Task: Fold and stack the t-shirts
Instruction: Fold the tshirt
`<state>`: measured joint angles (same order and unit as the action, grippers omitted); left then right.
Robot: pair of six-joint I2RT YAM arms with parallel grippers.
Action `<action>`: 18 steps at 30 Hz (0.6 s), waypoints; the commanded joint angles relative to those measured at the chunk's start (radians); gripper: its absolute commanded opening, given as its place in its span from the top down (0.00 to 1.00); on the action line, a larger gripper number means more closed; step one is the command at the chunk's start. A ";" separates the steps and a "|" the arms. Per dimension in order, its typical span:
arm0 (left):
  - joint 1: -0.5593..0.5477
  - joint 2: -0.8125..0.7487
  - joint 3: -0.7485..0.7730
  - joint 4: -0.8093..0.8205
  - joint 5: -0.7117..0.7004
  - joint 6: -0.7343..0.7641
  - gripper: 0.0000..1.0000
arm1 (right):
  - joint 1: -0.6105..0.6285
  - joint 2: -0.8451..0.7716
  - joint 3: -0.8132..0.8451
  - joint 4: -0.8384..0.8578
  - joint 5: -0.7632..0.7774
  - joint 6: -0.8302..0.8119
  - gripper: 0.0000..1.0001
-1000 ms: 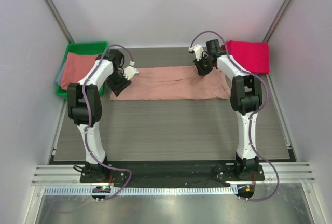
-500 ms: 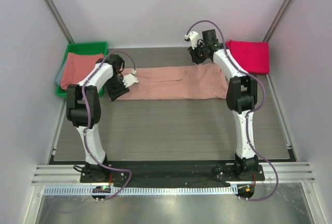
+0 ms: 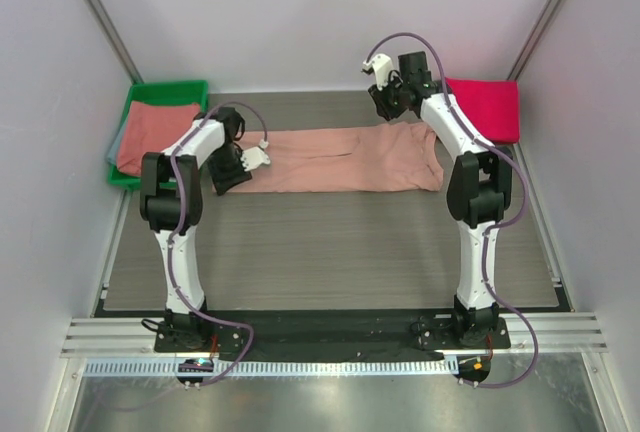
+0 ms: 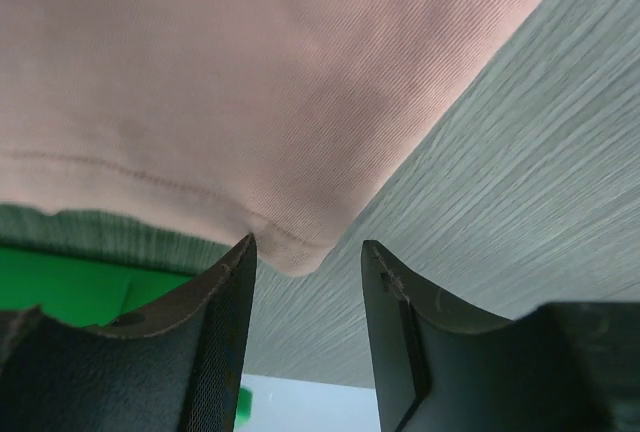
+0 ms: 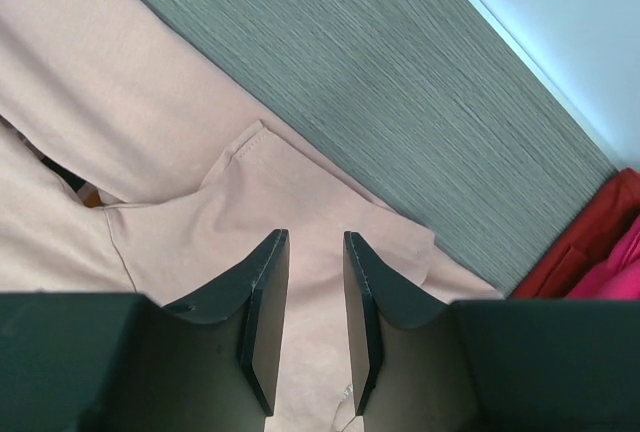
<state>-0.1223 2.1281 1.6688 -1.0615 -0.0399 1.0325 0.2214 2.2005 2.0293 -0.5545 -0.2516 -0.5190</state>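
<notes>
A salmon-pink t-shirt (image 3: 340, 160) lies folded into a long strip across the far half of the table. My left gripper (image 3: 228, 168) is open at the strip's near left corner. In the left wrist view that corner (image 4: 290, 252) sits just between the fingertips of the gripper (image 4: 305, 247), ungripped. My right gripper (image 3: 388, 104) is open and empty over the shirt's far right part. In the right wrist view the gripper (image 5: 315, 237) hangs above the shirt's sleeve area (image 5: 150, 152). A folded magenta t-shirt (image 3: 485, 107) lies at the far right and also shows in the right wrist view (image 5: 610, 252).
A green plastic bin (image 3: 150, 91) stands at the far left with another salmon shirt (image 3: 150, 132) in it, and its green shows in the left wrist view (image 4: 70, 282). The grey table (image 3: 330, 242) runs up to white side walls.
My right gripper has moved back from the shirt's far right edge toward the far side of the table. My left gripper has shifted slightly nearer the shirt's near left corner.
</notes>
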 commanded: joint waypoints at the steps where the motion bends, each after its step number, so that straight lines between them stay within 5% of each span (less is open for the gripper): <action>1: 0.006 0.009 0.034 -0.026 0.028 0.001 0.53 | 0.003 -0.076 -0.017 0.015 0.029 -0.012 0.66; 8: 0.004 0.052 0.034 0.024 0.002 -0.031 0.56 | 0.001 -0.084 -0.037 0.015 0.037 -0.015 0.66; 16: -0.005 0.037 0.022 -0.026 0.015 -0.106 1.00 | -0.002 -0.119 -0.089 0.016 0.078 -0.030 0.66; 18: -0.005 -0.002 -0.038 -0.031 0.009 -0.114 1.00 | -0.008 -0.128 -0.104 0.013 0.101 -0.013 0.66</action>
<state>-0.1238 2.1834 1.6970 -1.0508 -0.0509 0.9543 0.2199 2.1674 1.9362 -0.5556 -0.1951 -0.5369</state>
